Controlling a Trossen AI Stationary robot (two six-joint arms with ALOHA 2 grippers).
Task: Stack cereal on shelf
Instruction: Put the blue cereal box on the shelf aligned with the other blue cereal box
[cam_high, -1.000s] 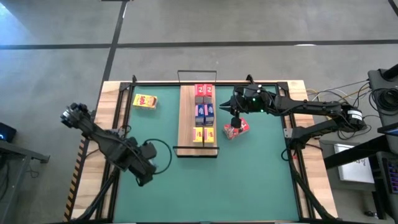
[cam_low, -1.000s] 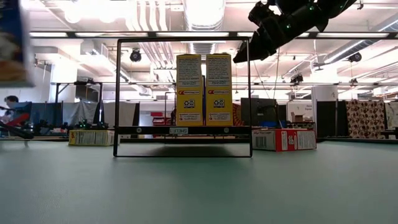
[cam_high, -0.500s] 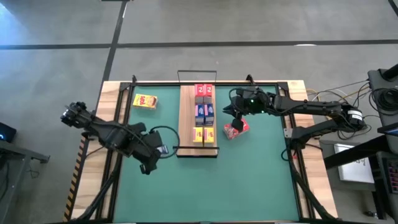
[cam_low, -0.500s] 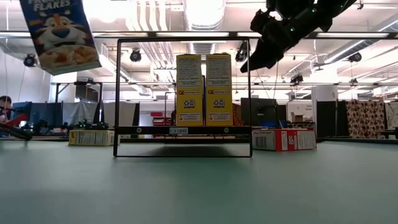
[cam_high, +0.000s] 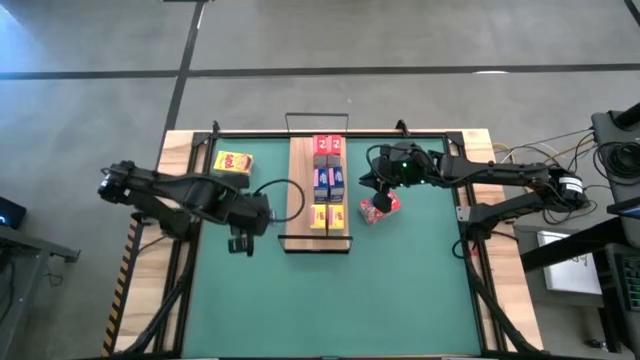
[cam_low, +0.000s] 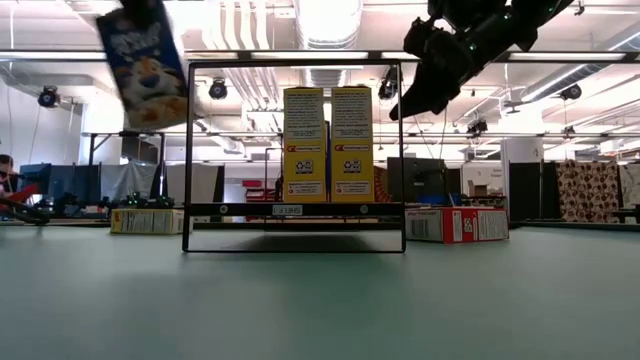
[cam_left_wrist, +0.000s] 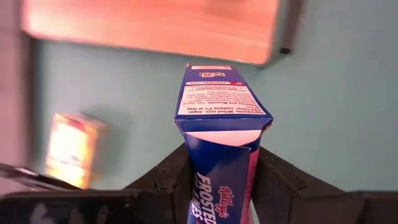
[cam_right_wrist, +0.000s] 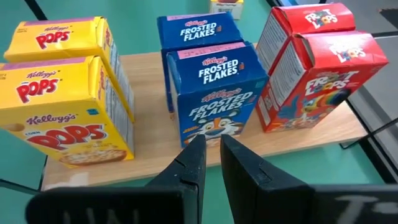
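The left gripper (cam_left_wrist: 217, 165) is clamping a blue cereal box (cam_left_wrist: 219, 134) between its two fingers and is carrying it, well above the green mat (cam_high: 400, 270), toward the near end of the shelf (cam_high: 300, 195). A second ago this arm was hanging back over the mat's near left corner; it is now reaching in beside the board, so placing a third blue box looks close. Farther in, six boxes are standing on the shelf: two yellow nearest, two blue, two red. The right gripper (cam_right_wrist: 211, 163) is hovering just right of the board with its fingers nearly together and holding nothing, barely shifted. A red box (cam_high: 380, 207) is lying below it, and a yellow box (cam_high: 232, 162) is lying at the far left.
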